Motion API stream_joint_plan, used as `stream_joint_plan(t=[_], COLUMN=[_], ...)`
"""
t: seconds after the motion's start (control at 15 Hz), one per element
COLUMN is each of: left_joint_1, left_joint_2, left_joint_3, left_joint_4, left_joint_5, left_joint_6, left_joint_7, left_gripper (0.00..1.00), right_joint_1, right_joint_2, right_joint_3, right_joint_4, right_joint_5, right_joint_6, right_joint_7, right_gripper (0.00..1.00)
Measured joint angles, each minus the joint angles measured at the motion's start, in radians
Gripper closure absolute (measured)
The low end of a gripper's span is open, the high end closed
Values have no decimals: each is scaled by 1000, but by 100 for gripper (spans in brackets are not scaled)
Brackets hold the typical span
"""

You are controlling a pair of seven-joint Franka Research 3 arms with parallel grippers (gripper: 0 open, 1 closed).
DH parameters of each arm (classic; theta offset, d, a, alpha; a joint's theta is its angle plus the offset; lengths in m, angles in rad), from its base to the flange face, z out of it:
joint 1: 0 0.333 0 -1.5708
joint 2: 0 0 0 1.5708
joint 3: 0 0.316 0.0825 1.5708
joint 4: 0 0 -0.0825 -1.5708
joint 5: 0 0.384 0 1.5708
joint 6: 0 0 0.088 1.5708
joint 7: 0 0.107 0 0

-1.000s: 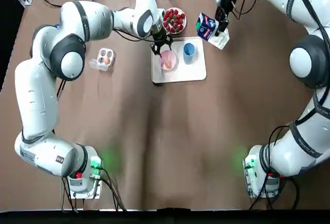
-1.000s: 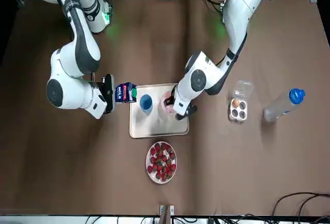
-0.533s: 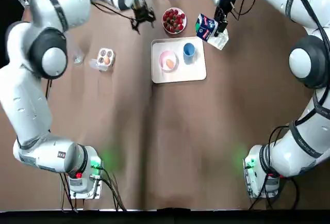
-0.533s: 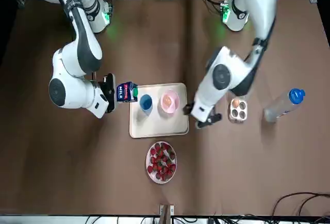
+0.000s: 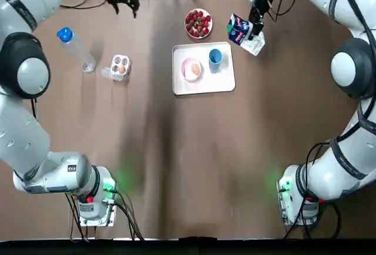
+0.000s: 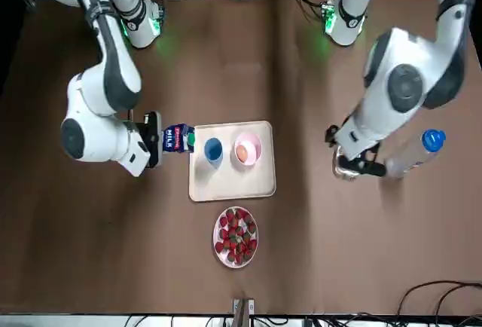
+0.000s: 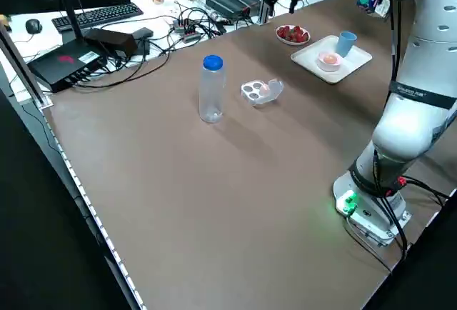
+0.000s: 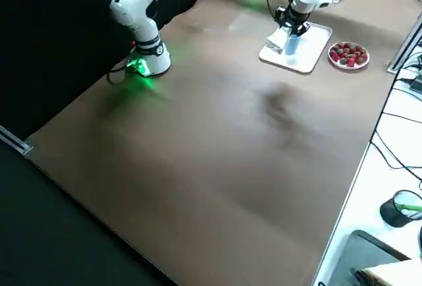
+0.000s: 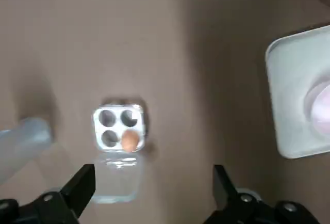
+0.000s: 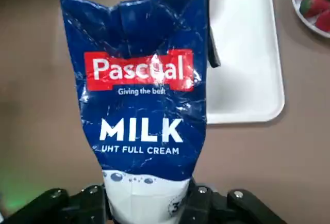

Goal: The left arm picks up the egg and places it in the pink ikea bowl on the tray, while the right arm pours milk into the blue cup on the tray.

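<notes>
A brown egg lies in the pink bowl on the white tray, next to the blue cup. My left gripper is raised high at the far left of the table, well away from the tray. It is open and holds nothing, as the left wrist view shows, where its fingers straddle the egg carton far below. My right gripper is shut on the blue milk carton, held tilted just off the tray's far right corner, beside the cup.
The clear egg carton with one brown egg lies left of the tray. A water bottle stands further left. A plate of strawberries sits behind the tray. Cables and equipment line the far edge.
My left gripper left the egg in the pink bowl, rose and swung away to the far left. The right gripper shifted the milk carton only slightly.
</notes>
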Motion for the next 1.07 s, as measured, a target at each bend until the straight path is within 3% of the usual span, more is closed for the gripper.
stream_joint_plan(t=[0.13, 0.53, 0.87, 0.93, 1.07], left_joint_1=[67, 95, 111, 96, 13], left_joint_2=[-28, -71, -130, -138, -162], left_joint_3=[0, 3, 6, 27, 148], left_joint_4=[28, 77, 78, 77, 76], left_joint_5=[0, 0, 0, -4, -53], left_joint_6=[-23, -34, -266, -278, -282], left_joint_7=[56, 53, 43, 39, 46], left_gripper=[0, 0, 0, 0, 0], right_joint_1=[-61, -204, -356, -386, -444], right_joint_2=[-1, -1, 19, 36, 81], right_joint_3=[-1, -3, -5, -5, -5], right_joint_4=[4, 8, 2, 0, -2], right_joint_5=[17, 138, 250, 279, 331], right_joint_6=[-52, -130, -211, -227, -254], right_joint_7=[-43, -233, -376, -412, -477], right_gripper=[55, 55, 55, 55, 55])
